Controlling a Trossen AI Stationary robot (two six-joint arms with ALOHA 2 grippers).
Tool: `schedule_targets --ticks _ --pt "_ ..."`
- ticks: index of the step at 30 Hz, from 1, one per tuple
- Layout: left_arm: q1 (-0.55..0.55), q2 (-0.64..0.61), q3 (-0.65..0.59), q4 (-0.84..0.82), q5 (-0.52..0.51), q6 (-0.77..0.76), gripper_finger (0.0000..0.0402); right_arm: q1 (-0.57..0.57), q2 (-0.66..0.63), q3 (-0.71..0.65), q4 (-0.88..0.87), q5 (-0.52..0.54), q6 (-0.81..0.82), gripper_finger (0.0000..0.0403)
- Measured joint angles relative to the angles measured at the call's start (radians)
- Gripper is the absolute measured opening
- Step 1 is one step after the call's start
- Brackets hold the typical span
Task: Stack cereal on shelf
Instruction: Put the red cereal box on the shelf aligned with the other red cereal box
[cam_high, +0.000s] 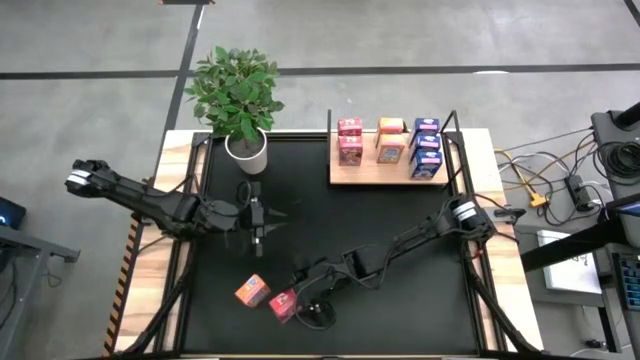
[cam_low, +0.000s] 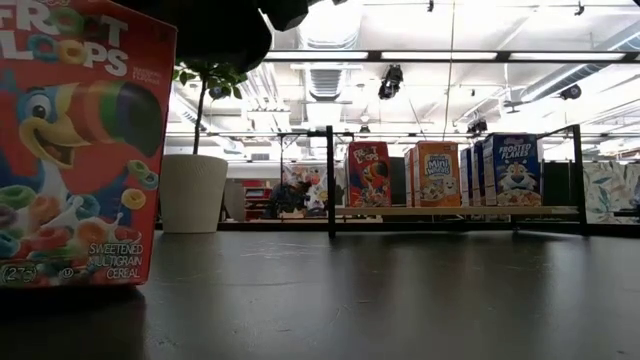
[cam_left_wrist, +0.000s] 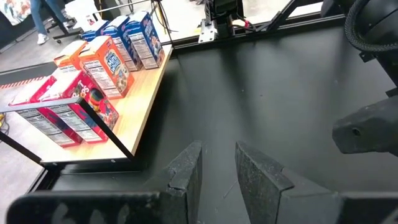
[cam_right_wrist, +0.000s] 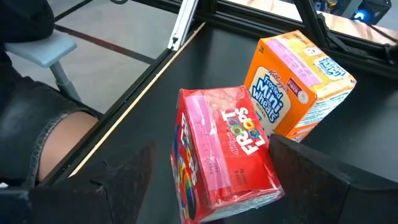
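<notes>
A red cereal box stands upright on the black tabletop near its front edge. An orange box stands right beside it. My right gripper is open, one finger on either side of the red box; I see no touch. At the back right the wooden shelf carries red, orange and blue boxes. My left gripper hangs over the table's left middle, its fingers a narrow gap apart with nothing between them.
A potted plant stands at the back left corner, left of the shelf. A person's knee shows just beyond the table's front edge. Cables lie off the table's right side. Bare black tabletop stretches between shelf and loose boxes.
</notes>
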Motion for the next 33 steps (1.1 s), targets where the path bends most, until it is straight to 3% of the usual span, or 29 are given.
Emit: schedule_targets --ticks 17,33 --pt "0.000 0.000 0.000 0.001 0.000 -0.004 0.0080 -0.004 0.029 -0.003 0.001 0.035 0.014 0.0294" --pt "-0.009 -0.011 0.000 -0.016 -0.001 0.022 0.0080 -0.004 0.017 -0.003 -0.021 0.034 0.012 0.0187"
